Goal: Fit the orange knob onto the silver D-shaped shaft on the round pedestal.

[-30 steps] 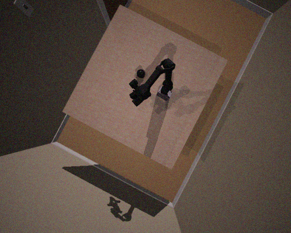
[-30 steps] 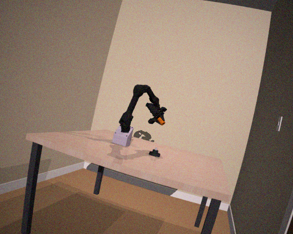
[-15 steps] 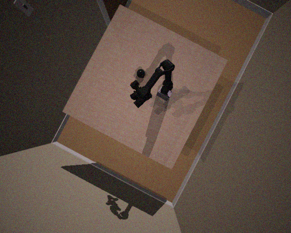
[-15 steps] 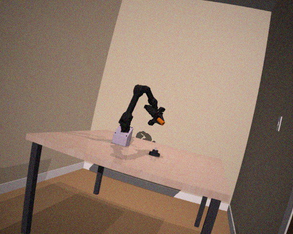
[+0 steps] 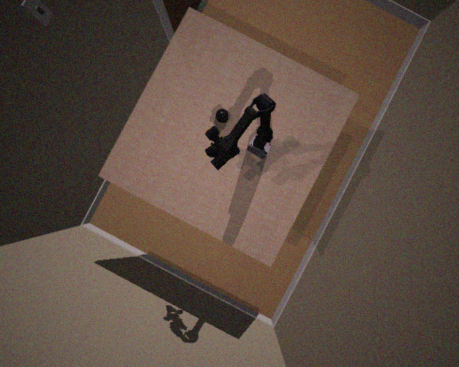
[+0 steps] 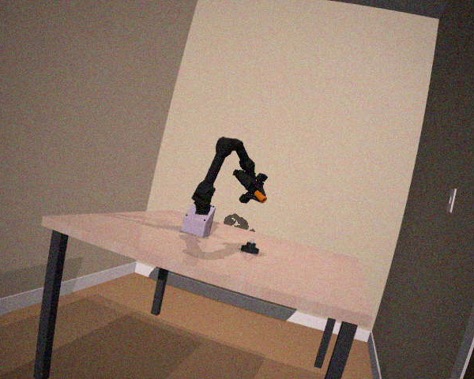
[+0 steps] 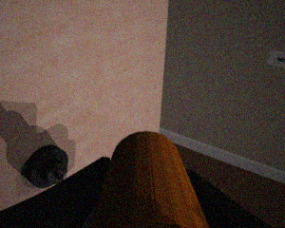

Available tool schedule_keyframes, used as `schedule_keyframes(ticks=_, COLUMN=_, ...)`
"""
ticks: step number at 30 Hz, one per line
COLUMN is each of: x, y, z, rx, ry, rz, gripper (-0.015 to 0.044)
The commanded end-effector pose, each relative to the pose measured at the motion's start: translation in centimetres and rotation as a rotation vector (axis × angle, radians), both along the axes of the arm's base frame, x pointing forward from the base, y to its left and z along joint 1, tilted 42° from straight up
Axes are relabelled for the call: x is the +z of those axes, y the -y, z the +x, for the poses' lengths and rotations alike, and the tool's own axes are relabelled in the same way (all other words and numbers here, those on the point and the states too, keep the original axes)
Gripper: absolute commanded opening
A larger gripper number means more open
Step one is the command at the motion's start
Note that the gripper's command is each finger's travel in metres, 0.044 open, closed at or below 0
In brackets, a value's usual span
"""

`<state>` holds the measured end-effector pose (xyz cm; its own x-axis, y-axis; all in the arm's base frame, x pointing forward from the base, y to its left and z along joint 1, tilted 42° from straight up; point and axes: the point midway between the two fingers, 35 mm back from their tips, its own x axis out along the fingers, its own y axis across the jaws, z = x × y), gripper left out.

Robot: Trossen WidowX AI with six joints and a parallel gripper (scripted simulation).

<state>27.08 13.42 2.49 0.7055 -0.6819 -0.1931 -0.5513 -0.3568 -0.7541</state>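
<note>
Above the round pedestal (image 5: 222, 115) (image 6: 250, 248) (image 7: 46, 166) and off to one side of it, the tool (image 6: 260, 196) (image 7: 146, 170) is clamped on the orange knob (image 6: 260, 197) (image 7: 149, 185), which hangs tilted in the air, well apart from the pedestal. The step in hand looks to be turning the knob so its underside can be read and lined up. To do it well, I would keep the grip firm, find the flat of the hole, then bring the knob upright over the pedestal and match flat to flat before lowering; pressing while misaligned could jam it or make it slip. The shaft's flat side is too small to make out. Under the pedestal, the pale pinkish tabletop (image 5: 174, 79) (image 6: 302, 264) (image 7: 76, 57) carries the arm's shadow near it; beyond are plain walls and a brown floor (image 5: 174, 221) (image 6: 180, 326).
</note>
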Motion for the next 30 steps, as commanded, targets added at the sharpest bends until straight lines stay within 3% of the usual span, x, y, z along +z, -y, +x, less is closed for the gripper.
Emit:
schedule_keyframes(ticks=1, x=0.1, y=0.0, z=0.0, rx=0.001, ry=0.001, rz=0.0, gripper=0.0)
schedule_keyframes(ticks=18, x=-0.2, y=0.1, z=0.0, rx=0.003, ry=0.002, rz=0.002, gripper=0.0)
schedule_keyframes(ticks=30, x=-1.8, y=2.0, z=0.4, rx=-0.176, ry=-0.179, rz=0.13, gripper=0.0)
